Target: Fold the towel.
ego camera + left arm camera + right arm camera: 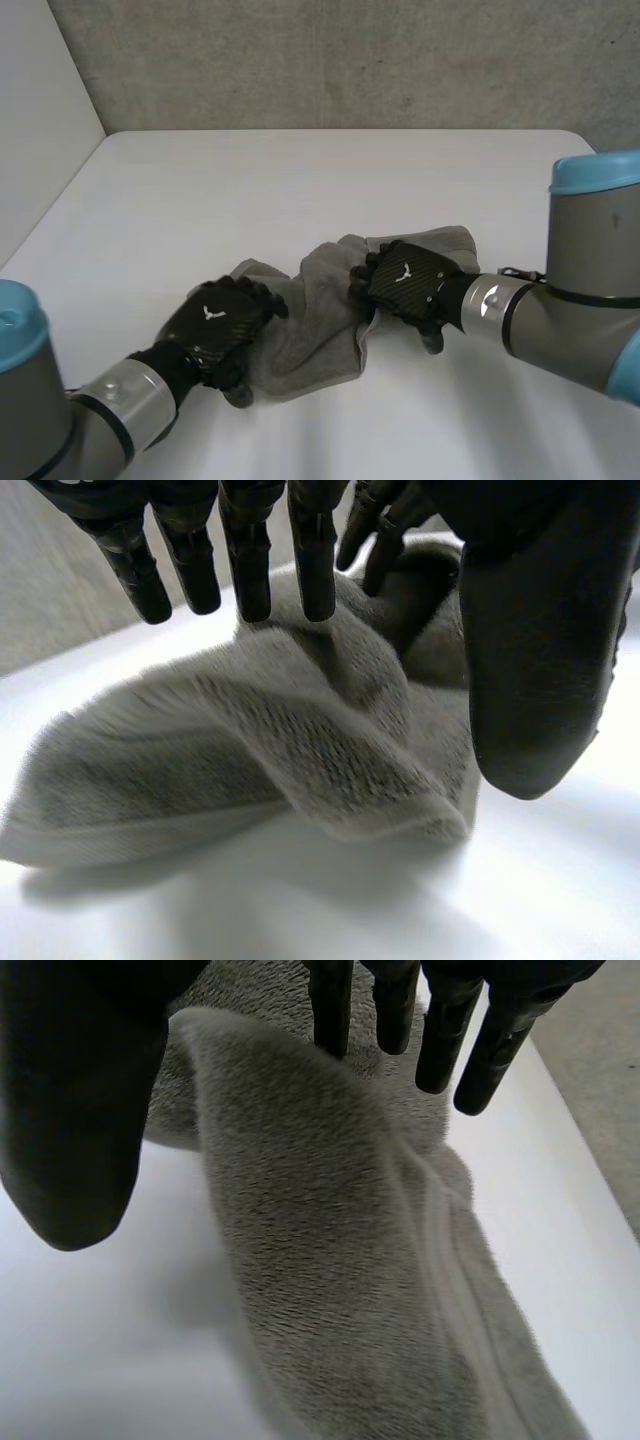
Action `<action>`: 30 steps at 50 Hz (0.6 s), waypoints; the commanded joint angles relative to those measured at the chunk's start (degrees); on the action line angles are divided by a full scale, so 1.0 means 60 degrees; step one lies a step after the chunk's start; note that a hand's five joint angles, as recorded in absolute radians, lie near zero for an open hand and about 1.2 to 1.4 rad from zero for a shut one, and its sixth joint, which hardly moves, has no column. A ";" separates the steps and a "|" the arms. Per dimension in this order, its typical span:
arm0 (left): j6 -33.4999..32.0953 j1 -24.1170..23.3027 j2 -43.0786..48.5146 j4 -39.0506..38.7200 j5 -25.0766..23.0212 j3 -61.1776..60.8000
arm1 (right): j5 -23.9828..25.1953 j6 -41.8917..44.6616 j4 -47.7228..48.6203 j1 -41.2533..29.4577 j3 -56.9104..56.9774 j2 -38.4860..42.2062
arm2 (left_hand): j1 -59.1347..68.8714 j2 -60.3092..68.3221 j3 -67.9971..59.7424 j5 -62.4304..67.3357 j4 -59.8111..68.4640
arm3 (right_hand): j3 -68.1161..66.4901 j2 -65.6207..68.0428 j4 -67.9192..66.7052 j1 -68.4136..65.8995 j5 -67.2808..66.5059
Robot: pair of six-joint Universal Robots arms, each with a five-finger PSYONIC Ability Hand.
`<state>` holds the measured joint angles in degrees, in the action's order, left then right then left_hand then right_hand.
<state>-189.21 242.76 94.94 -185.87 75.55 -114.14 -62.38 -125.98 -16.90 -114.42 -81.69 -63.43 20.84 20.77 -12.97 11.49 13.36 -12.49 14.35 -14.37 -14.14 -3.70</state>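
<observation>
- Lying crumpled near the middle of the white table (300, 180) in the head view, the grey towel (320, 320) is bunched into loose folds between the two hands. The left hand (215, 322) rests palm down on the towel's left edge. The right hand (405, 280) sits palm down on its right part, just beside a raised fold.
- From the left wrist view, the left hand (540, 630) is relaxed and grips nothing. Its fingers (245, 570) reach out straight, with their tips just over the top of the towel (300, 750), and its thumb hangs beside the heap, apart from it. The towel lies humped under the palm with a thick rolled edge toward the camera, on the table (450, 900). Past the fingertips, fingers of the right hand (375, 540) come down onto the far side of the cloth.
- From the right wrist view, the right hand (80, 1110) is also loose. Its fingers (440, 1030) are straight, with their tips at the towel (340, 1260). The thumb stands over bare table (100, 1340), clear of the cloth. A raised ridge of towel with a hemmed edge runs between thumb and fingers, unpinched.
</observation>
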 commanded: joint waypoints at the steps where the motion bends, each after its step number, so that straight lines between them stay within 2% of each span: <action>1: 0.0012 -0.0425 0.1372 -0.0470 0.0341 0.0214 | 0.0010 -0.0214 0.0911 -0.0091 0.0007 0.0522 | 0.0360 0.0371 0.0496 0.0251 -0.0560 | 0.0415 0.1052 0.0728 -0.1087 -0.1160; 6: -0.0076 -0.0734 0.2195 -0.0779 0.0943 0.0434 | 0.0025 -0.0170 0.1162 -0.0076 0.0022 0.0728 | 0.0528 0.0539 0.0496 0.0420 -0.0560 | 0.0415 0.3158 0.0728 -0.3193 -0.3266; 7: -0.0192 -0.0778 0.2398 -0.0852 0.1103 0.0492 | 0.0010 -0.0199 0.1176 -0.0061 0.0051 0.0742 | 0.0834 0.0844 0.0496 0.0725 -0.0560 | 0.0415 0.4435 0.0728 -0.4469 -0.4543; 8: -0.0193 -0.0778 0.2400 -0.0852 0.1104 0.0493 | 0.0010 -0.0199 0.1176 -0.0061 0.0051 0.0743 | 0.0837 0.0847 0.0496 0.0728 -0.0560 | 0.0415 0.4448 0.0728 -0.4482 -0.4556; 10: -0.0513 -0.0793 0.2648 -0.1056 0.1367 0.0624 | -0.0106 -0.0214 0.1176 0.0041 0.0138 0.0670 | 0.1116 0.1127 0.0496 0.1007 -0.0560 | 0.0415 0.6515 0.0728 -0.6549 -0.6623; 12: -0.0646 -0.0793 0.2736 -0.1202 0.1542 0.0683 | -0.0150 -0.0214 0.1162 0.0070 0.0168 0.0626 | 0.1200 0.1211 0.0496 0.1092 -0.0560 | 0.0415 0.7355 0.0728 -0.7390 -0.7463; 14: -0.0793 -0.0778 0.2781 -0.1365 0.1720 0.0742 | -0.0180 -0.0243 0.1162 0.0115 0.0168 0.0552 | 0.1734 0.1744 0.0496 0.1625 -0.0560 | 0.0415 0.8121 0.0728 -0.8155 -0.8229; 16: -0.0998 -0.0705 0.2810 -0.1758 0.1982 0.0873 | -0.0195 -0.0345 0.1103 0.0246 0.0168 0.0392 | 0.3269 0.3280 0.0496 0.3161 -0.0560 | 0.0415 0.9655 0.0728 -0.9690 -0.9763; 17: -0.0999 -0.0705 0.2810 -0.1760 0.1983 0.0874 | -0.0195 -0.0346 0.1103 0.0246 0.0168 0.0391 | 0.3276 0.3286 0.0496 0.3167 -0.0560 | 0.0415 0.9662 0.0728 -0.9697 -0.9770; 18: -0.1100 -0.0690 0.2839 -0.1949 0.2056 0.0946 | -0.0180 -0.0476 0.1074 0.0333 0.0168 0.0333 | 0.3886 0.3897 0.0496 0.3778 -0.0560 | 0.0415 1.0745 0.0728 -1.0779 -1.0853; 19: -0.1188 -0.0661 0.2854 -0.2110 0.2057 0.1063 | -0.0166 -0.0579 0.1074 0.0363 0.0168 0.0318 | 0.5502 0.5513 0.0496 0.5394 -0.0560 | 0.0415 1.0940 0.0728 -1.0975 -1.1048; 20: -0.1189 -0.0661 0.2854 -0.2112 0.2057 0.1064 | -0.0165 -0.0580 0.1074 0.0364 0.0168 0.0318 | 0.5518 0.5529 0.0496 0.5410 -0.0560 | 0.0415 1.0942 0.0728 -1.0977 -1.1050; 22: -0.1349 -0.0617 0.3000 -0.2375 0.2057 0.1326 | -0.0180 -0.0726 0.1074 0.0393 0.0241 0.0347 | 0.8533 0.8543 0.0496 0.8424 -0.0560 | 0.0415 1.0942 0.0728 -1.0977 -1.1050; 23: -0.1350 -0.0617 0.3001 -0.2376 0.2057 0.1328 | -0.0180 -0.0727 0.1074 0.0393 0.0241 0.0347 | 0.8546 0.8557 0.0496 0.8438 -0.0560 | 0.0415 1.0942 0.0728 -1.0977 -1.1050; 24: -0.1423 -0.0544 0.3088 -0.2419 0.2057 0.1545 | -0.0195 -0.0785 0.1074 0.0393 0.0372 0.0362 | 0.9847 0.9858 0.0496 0.9738 -0.0560 | 0.0415 1.0942 0.0728 -1.0977 -1.1050; 30: -0.1861 -0.0091 0.3118 -0.2347 0.1984 0.2876 | -0.0384 -0.1603 0.1118 0.0466 0.1468 0.0347 | 0.9860 0.9871 0.0496 0.9752 -0.0560 | 0.0415 1.0942 0.0728 -1.0977 -1.1050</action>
<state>-198.24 240.09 113.48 -200.25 87.99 -103.46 -63.67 -131.51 -10.47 -111.97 -78.38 -61.36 74.43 76.20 -12.97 66.10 13.36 -12.49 75.23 -14.37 -74.09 -66.52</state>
